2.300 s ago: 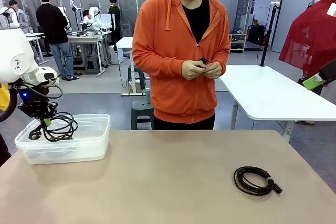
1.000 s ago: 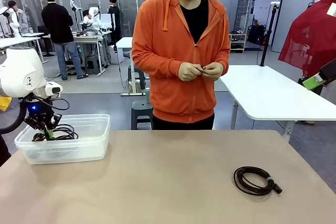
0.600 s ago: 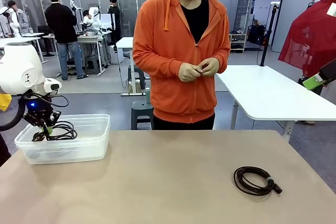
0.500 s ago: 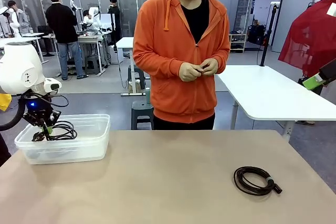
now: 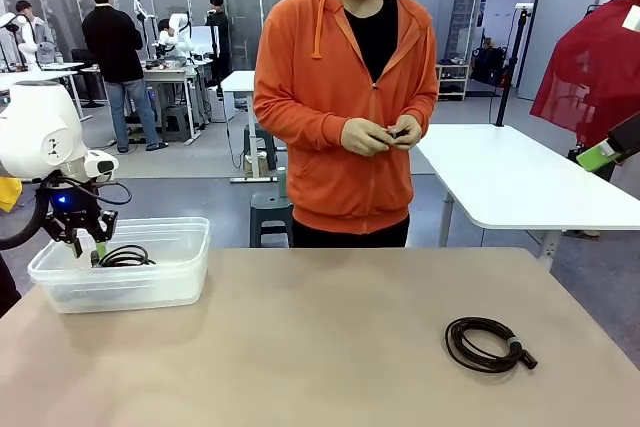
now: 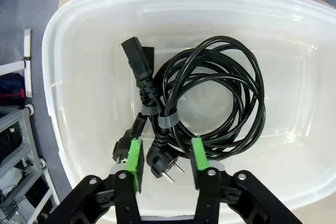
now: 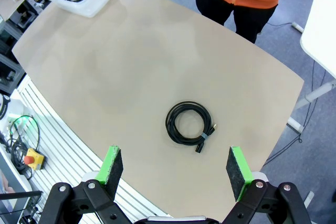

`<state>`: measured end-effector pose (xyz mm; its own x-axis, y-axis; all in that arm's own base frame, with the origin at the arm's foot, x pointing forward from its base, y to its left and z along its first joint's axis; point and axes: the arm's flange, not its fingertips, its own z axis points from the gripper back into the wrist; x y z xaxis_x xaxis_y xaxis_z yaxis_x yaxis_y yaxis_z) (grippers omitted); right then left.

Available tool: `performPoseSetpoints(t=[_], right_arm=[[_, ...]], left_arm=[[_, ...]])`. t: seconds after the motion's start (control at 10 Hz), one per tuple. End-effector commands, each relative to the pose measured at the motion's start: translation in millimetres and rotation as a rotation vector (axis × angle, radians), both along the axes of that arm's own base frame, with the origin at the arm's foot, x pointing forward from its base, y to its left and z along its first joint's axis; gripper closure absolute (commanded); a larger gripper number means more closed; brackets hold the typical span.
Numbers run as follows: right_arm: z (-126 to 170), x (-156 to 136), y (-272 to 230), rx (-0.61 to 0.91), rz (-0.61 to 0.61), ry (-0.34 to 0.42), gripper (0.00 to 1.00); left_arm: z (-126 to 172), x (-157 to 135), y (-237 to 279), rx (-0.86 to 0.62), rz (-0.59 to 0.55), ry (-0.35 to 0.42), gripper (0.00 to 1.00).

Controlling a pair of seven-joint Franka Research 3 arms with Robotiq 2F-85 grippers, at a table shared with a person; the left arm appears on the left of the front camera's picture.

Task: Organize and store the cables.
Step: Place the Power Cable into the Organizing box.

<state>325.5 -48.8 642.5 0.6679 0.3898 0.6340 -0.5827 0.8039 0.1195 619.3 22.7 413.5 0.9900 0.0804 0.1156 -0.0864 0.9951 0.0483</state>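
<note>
Two coiled black cables (image 6: 215, 98) with plug ends lie on the floor of the clear plastic bin (image 6: 79, 40), at the table's left (image 5: 125, 257). My left gripper (image 6: 165, 148) hangs just above it, open, pads apart and holding nothing; in the front view it hovers over the bin's left end (image 5: 85, 250). A third coiled cable (image 5: 487, 343) lies on the table at the right. My right gripper (image 7: 173, 169) stands open high above that coil (image 7: 189, 121), and one of its green-padded fingers (image 5: 598, 156) pokes in at the right edge.
A person in an orange hoodie (image 5: 345, 97) stands at the far side, both hands (image 5: 385, 134) fiddling with a small dark item at waist height. The tan table (image 5: 300, 347) is bare between the bin (image 5: 120, 282) and the right coil.
My left gripper has opened and let go of the cables, which have dropped to lie flat in the bin. The right arm has not moved.
</note>
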Motion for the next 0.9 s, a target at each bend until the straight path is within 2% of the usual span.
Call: performPoseSetpoints(t=[0.0,0.5,0.6,0.8], right_arm=[[-0.4,0.2,-1.8,0.008,0.019,-0.002,0.00],[-0.4,0.2,-1.8,0.008,0.019,-0.002,0.00],[-0.4,0.2,-1.8,0.008,0.019,-0.002,0.00],[-0.4,0.2,-1.8,0.008,0.019,-0.002,0.00]], left_arm=[[8.3,-0.2,-3.6,0.003,0.004,0.001,0.39],[20.1,-5.0,0.5,-0.021,-0.001,-0.025,0.00],[20.2,-5.4,1.7,-0.049,0.008,-0.033,0.00],[16.6,-1.5,-1.0,-0.002,-0.002,-0.027,0.00]])
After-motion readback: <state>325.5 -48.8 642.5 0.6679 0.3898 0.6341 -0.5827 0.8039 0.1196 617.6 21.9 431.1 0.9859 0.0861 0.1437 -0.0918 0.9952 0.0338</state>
